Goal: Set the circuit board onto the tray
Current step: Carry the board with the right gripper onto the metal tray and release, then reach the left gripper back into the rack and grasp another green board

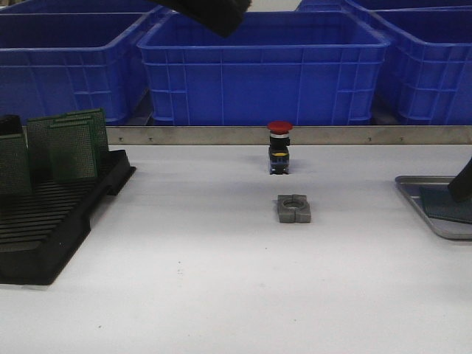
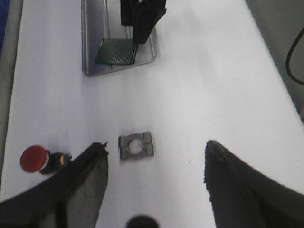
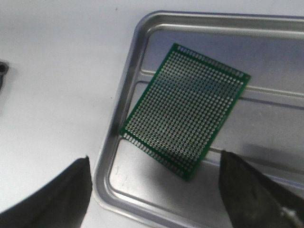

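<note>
The green perforated circuit board [image 3: 185, 110] is lying flat in the tray [image 3: 124, 102]; both grippers' jaws are hanging wide open, gripping nothing.

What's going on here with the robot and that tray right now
A green circuit board is lying flat inside the grey metal tray at the table's right edge. The right hand is above it, open, with nothing between its fingers. The left hand is open too, hanging over the middle of the table, above the small grey block and the red push button. More boards stand in the black rack on the left.
</note>
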